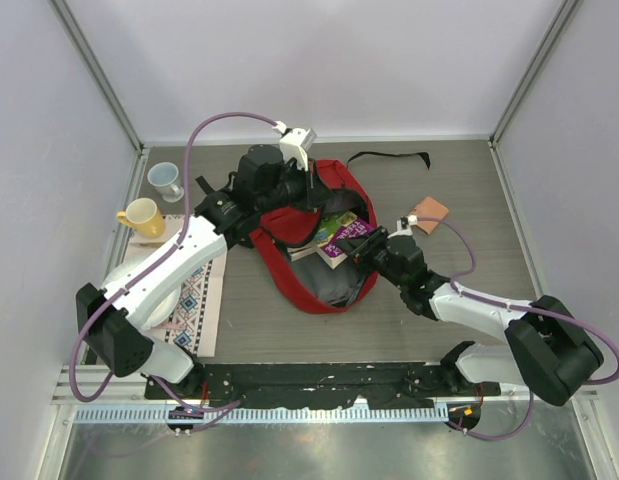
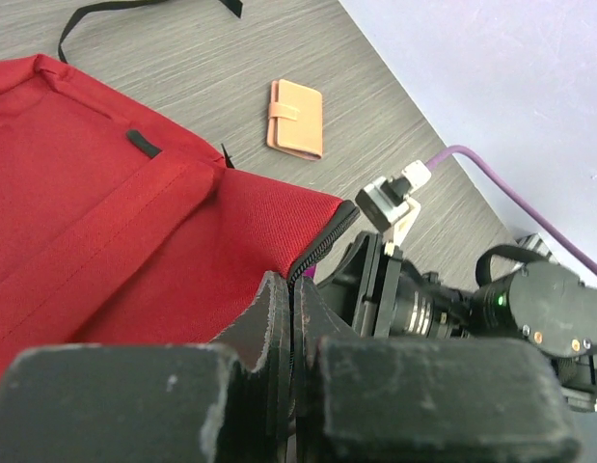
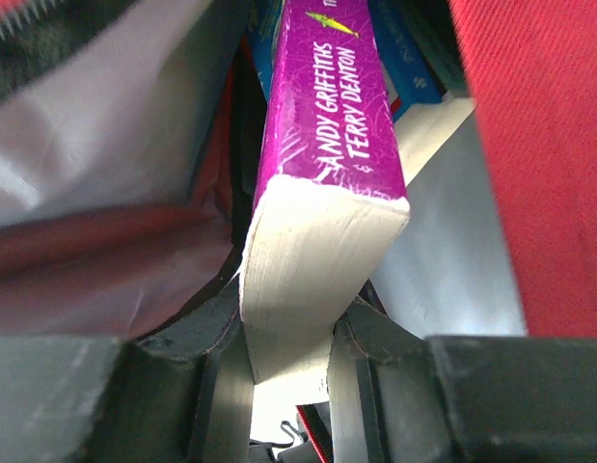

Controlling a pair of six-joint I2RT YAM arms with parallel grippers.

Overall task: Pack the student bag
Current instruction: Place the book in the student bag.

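purple book (image 3: 327,106) spine, white capitals "ANDY GRIFFITHS" and under it "TERRY DENTON", one more word at the top edge cut off, not readable

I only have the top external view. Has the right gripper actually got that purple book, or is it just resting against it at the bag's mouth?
Observer: It has it. The right wrist view shows the right gripper clamped on the purple book across its page edge.
Operator: And the left gripper? I can't make it out from above.
Observer: In the left wrist view, the left gripper is shut on the black zipper trim of the student bag.
Operator: Anything next to the purple book inside?
Observer: A blue cover shows just beyond it.
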